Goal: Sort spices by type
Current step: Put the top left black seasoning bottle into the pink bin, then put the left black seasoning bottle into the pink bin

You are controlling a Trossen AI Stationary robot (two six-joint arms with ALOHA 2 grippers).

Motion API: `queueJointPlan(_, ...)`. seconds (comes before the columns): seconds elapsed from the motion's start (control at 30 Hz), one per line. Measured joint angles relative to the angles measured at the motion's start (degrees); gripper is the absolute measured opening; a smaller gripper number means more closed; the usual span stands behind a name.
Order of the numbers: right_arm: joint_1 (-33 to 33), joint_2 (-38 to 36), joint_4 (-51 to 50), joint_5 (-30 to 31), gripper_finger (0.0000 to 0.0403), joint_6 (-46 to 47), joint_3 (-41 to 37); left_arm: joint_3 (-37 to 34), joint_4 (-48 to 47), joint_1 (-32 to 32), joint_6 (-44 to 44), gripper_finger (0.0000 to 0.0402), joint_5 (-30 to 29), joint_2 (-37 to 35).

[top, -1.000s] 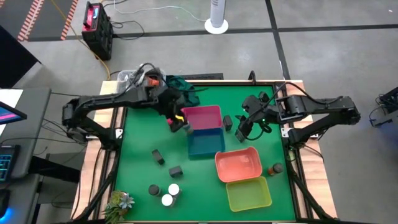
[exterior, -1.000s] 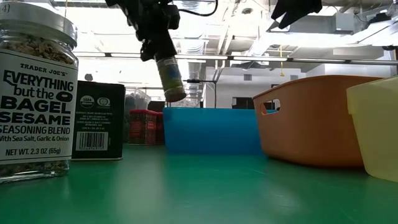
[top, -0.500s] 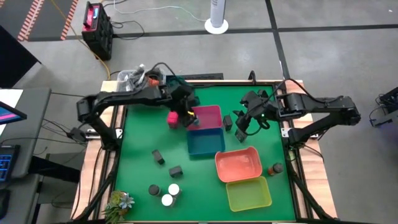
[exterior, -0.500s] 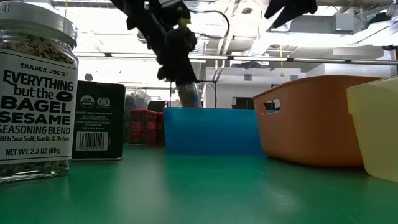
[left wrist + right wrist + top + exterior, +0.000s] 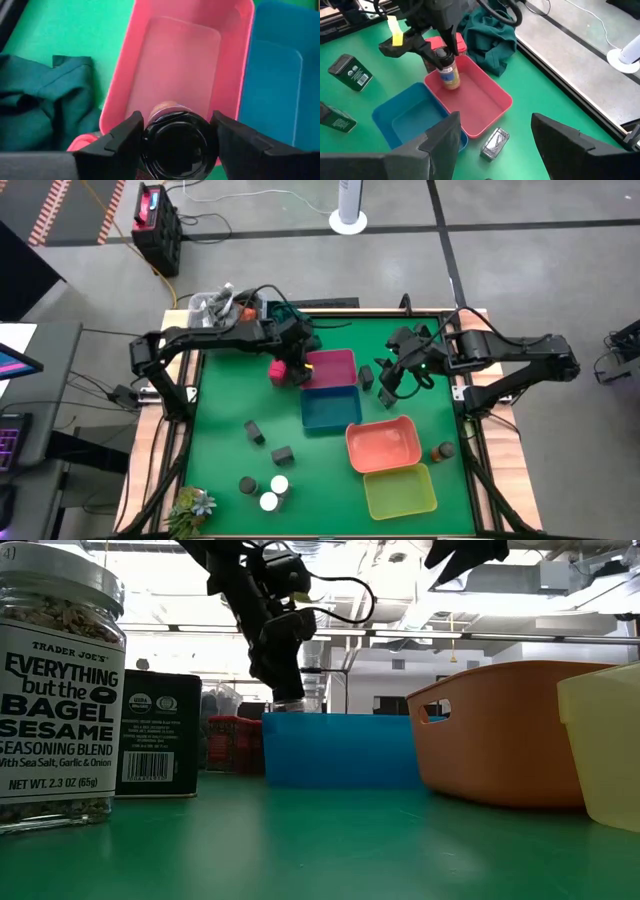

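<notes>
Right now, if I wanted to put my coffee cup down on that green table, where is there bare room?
Green table is bare on its left side, between the left edge and the dark boxes. Another bare patch lies between those boxes and the blue tray. Crowded: the pink tray, where the left gripper holds a jar, and the right-hand trays.

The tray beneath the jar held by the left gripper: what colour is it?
Pink. The tray shows best in the right wrist view, below the jar.

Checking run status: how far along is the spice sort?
Early. All four trays look empty. The left gripper holds a dark-capped round jar upright inside the pink tray. Dark grey boxes and white-capped jars remain loose on the green table; right gripper waits.
</notes>
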Motion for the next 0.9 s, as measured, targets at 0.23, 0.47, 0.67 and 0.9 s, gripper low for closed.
queueJointPlan(0.23,-0.39,0.0,-0.02,0.0,0.027,-0.2,0.0,3.3,-2.86,0.02,-0.74,0.0274,0.4,0.07)
queueJointPlan(0.47,-1.56,-0.03,-1.56,-0.44,0.027,-0.45,0.0,13.14,-12.14,-2.95,1.75,0.0278,0.2,-4.89)
queueJointPlan(0.67,1.25,-0.07,-11.69,-7.19,0.027,3.32,0.0,11.87,-24.29,-11.65,-6.63,0.0278,-0.06,-13.48)
queueJointPlan(0.9,6.46,-0.56,-21.0,-12.9,0.027,5.3,0.0,11.69,-36.26,-25.66,-23.15,0.0279,1.64,-20.18)
